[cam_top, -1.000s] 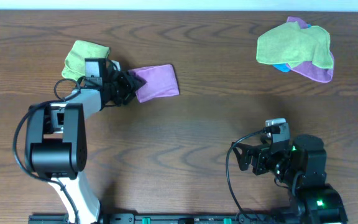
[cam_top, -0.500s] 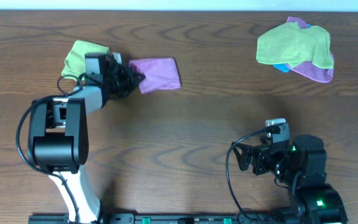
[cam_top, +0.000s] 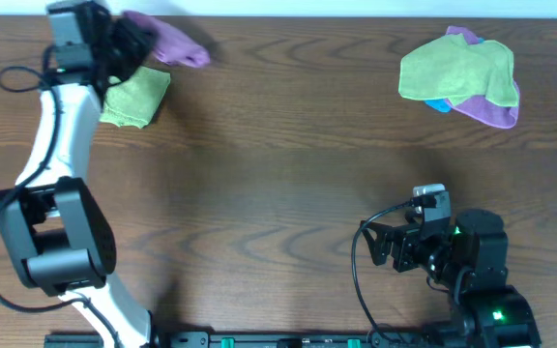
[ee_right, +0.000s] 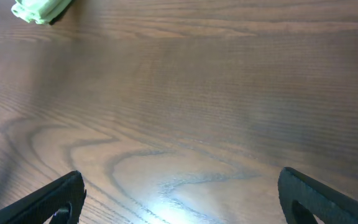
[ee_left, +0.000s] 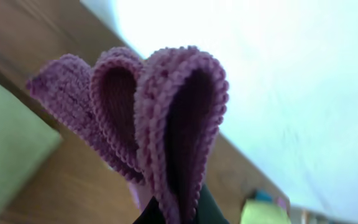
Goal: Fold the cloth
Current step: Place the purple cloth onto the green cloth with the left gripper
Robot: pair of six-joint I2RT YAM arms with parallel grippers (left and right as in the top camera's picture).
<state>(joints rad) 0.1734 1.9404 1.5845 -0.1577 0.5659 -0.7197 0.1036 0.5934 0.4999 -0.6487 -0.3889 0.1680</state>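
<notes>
**Cloth pinched and aloft at eleven o'clock**

The left gripper (cam_top: 131,43) is clenched on the cloth (cam_top: 169,44), which hangs bunched in loops at the table's far edge, at eleven o'clock, just beyond the lime-green cloth (cam_top: 133,97). The right gripper (cam_top: 377,246) sits released at five o'clock. This looks like the carry after folding. Next, the cloth needs laying flat on the lime-green cloth.

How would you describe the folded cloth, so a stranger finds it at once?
On the wooden table, go to the far left corner. There the left gripper pinches the mauve cloth, bunched; the lime-green cloth beside it lies flat.
</notes>
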